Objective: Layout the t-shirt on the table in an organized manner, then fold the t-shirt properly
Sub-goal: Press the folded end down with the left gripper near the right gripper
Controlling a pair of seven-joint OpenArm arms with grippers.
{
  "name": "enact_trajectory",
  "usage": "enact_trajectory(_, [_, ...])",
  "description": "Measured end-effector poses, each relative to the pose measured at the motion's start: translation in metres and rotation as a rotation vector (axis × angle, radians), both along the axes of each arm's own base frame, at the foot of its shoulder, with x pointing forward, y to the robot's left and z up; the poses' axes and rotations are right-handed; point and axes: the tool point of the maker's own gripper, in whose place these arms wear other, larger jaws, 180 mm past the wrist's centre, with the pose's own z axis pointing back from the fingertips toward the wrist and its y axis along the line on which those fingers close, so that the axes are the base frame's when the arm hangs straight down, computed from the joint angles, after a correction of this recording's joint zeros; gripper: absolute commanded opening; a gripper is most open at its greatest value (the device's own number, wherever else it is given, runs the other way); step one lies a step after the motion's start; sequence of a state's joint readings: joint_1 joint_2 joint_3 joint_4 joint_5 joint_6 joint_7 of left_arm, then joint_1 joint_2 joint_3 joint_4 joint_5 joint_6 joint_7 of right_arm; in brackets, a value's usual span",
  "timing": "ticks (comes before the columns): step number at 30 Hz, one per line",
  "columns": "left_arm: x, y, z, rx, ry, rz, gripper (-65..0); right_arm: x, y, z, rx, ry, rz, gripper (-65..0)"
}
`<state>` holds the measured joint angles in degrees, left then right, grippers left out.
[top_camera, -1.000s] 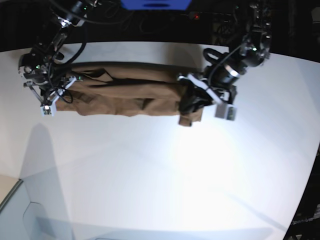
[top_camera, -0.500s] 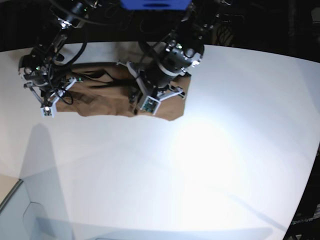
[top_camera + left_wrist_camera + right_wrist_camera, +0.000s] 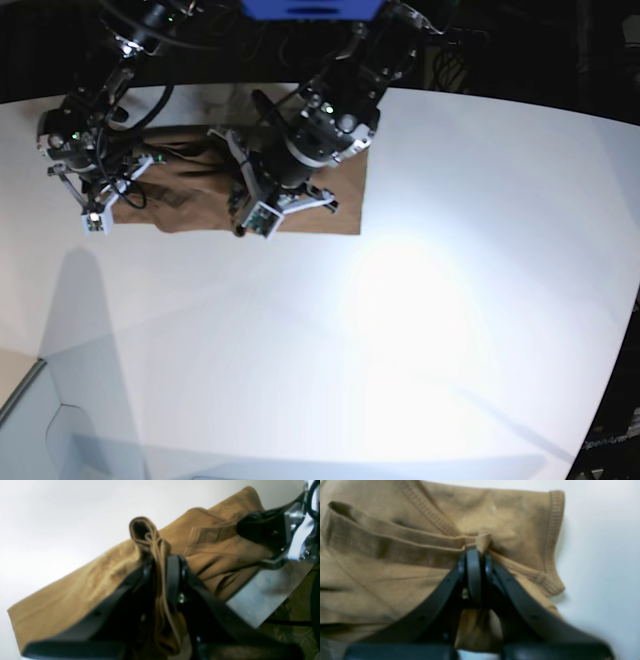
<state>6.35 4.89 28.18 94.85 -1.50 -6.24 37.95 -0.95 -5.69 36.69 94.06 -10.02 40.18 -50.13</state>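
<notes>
1. We are seeing the brown t-shirt (image 3: 200, 190) lying on the far left part of the white table (image 3: 420, 330), near the table's far edge, folded over on itself into a band.
2. We are watching the left gripper (image 3: 161, 567) grasping a bunched fold of the t-shirt (image 3: 82, 585); its jaws are clenched on the cloth, and a rolled loop of fabric is sticking up above the fingertips.
3. In the base view, the left gripper (image 3: 252, 205) is hanging over the middle of the shirt, with a flat flap of cloth lying on the table just to its right.
4. We are seeing the right gripper (image 3: 476, 555) pinching the shirt (image 3: 382, 580) beside the ribbed collar, its jaws pressed tight together on a thin layer of fabric, with a hemmed sleeve edge lying just to the right.
5. In the base view, the right gripper (image 3: 100, 205) is sitting at the shirt's left end, raised above the table.
</notes>
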Motion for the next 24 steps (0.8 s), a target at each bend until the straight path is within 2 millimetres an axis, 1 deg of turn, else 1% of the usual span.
enact_trajectory(8, [0.0,0.002,-0.001,0.001,0.004,0.005,-64.3,0.0,0.0,0.0,0.0,0.0,0.0,-65.0])
enact_trajectory(9, [0.0,0.002,-0.001,0.002,0.005,0.005,-63.2,0.0,0.0,0.0,0.0,0.0,0.0,-65.0])
enact_trajectory(11, [0.001,0.002,0.0,0.001,0.003,0.005,-58.5,0.0,0.0,0.0,0.0,0.0,0.0,-65.0])
enact_trajectory(14, [0.0,0.002,0.0,-0.001,0.003,0.006,-45.6,0.0,0.0,0.0,0.0,0.0,0.0,-65.0])
enact_trajectory(16, [0.0,0.002,0.001,-0.003,0.002,0.006,-39.0,0.0,0.0,0.0,0.0,0.0,0.0,-65.0])
enact_trajectory(17, [-0.001,0.001,0.0,-0.002,0.003,0.004,-37.6,0.0,0.0,0.0,0.0,0.0,0.0,-65.0])
enact_trajectory(21, [0.002,0.0,0.005,-0.024,-0.014,0.009,-37.2,0.0,0.0,0.0,0.0,0.0,0.0,-65.0])
enact_trajectory(23, [0.003,-0.001,0.011,-0.037,-0.033,0.011,-37.1,0.0,0.0,0.0,0.0,0.0,0.0,-65.0])
enact_trajectory(24, [0.005,-0.001,0.017,-0.051,-0.053,0.016,-37.0,0.0,0.0,0.0,0.0,0.001,0.0,-65.0])
